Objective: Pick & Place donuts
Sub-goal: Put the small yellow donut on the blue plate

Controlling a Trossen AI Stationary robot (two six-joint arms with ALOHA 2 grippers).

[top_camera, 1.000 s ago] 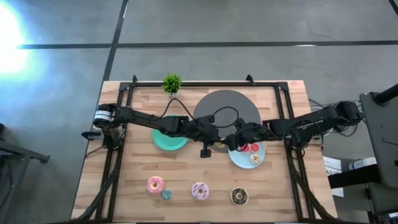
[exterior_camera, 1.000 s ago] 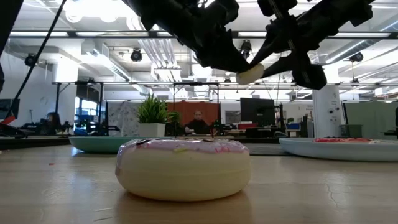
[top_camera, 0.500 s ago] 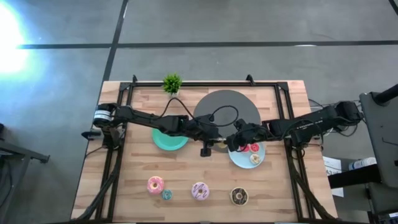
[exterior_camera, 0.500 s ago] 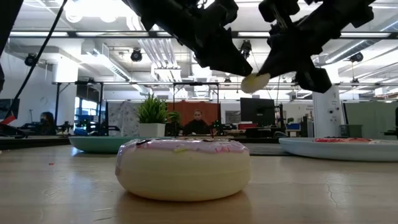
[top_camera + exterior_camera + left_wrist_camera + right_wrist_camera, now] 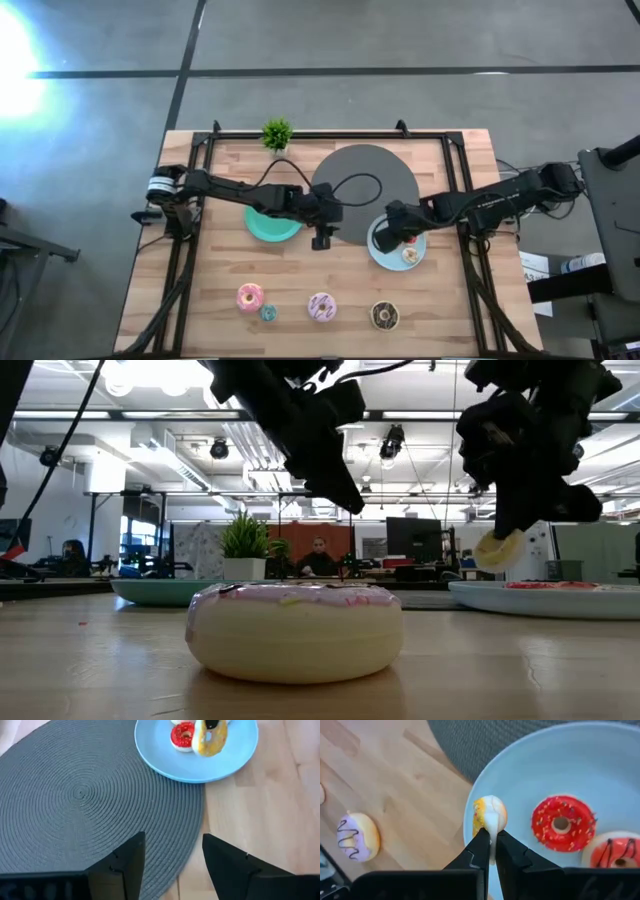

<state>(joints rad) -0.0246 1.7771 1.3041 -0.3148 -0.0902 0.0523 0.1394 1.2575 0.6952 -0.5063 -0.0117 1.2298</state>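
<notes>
A yellow mini donut hangs over the left part of the light-blue plate, with my right gripper shut on it. On that plate lie a red donut and an orange-red one. My left gripper stands open with nothing between its fingers, above the near edge of the grey mat and left of the plate. Along the near side of the table lie a pink donut, a teal one, a lavender dark-striped one and a chocolate one. My right gripper pinches one side of the yellow donut's ring between its two fingertips, one on each flat face. The fingers slant down from the table's right. The donut stands on edge below them, tilted and clear of the plate.
A green plate lies under the left arm. A small potted plant stands at the far edge. Black rails run along the table's left, right and far sides. People sit in the room beyond the table.
My left gripper has opened and let go of the yellow donut, then drawn back toward the table's left edge. My right gripper has shut on that donut and carried it right and down, over the light-blue plate.
</notes>
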